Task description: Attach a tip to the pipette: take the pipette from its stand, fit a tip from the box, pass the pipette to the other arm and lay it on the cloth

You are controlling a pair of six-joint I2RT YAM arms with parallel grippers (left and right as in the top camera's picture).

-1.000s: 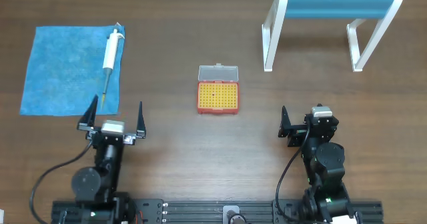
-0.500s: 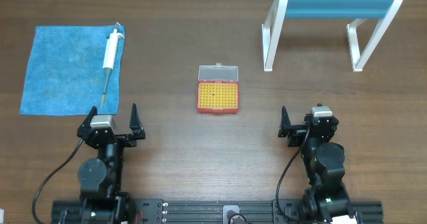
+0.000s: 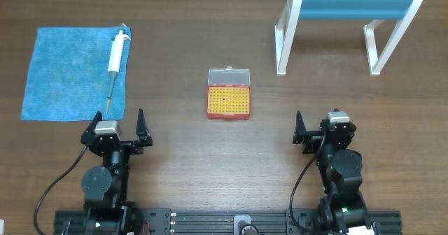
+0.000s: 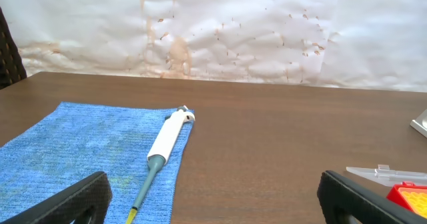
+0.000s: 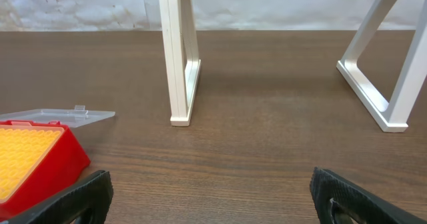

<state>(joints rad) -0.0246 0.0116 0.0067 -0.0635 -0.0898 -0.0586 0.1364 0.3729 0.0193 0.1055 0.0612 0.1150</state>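
Two things lie far left: the pipette (image 3: 115, 53) rests on the cloth (image 3: 63, 67), so the task looks finished. The left end effector (image 3: 117, 117), spread wide and empty, sits just short of the cloth's corner; any retreat should pull straight back, clear of the fabric. The right end effector (image 5: 212, 192) is also wide and empty. Whether the pipette's tip (image 4: 133, 215) is seated is too small to judge.

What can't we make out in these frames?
Pipette tip end: left wrist view, cut off by the bottom edge; top view too small to judge seating.
Tip box: top view, too small to see empty slots; both wrist views cut it at an edge.
Stand crossbar: right wrist view, cut off by the top edge.
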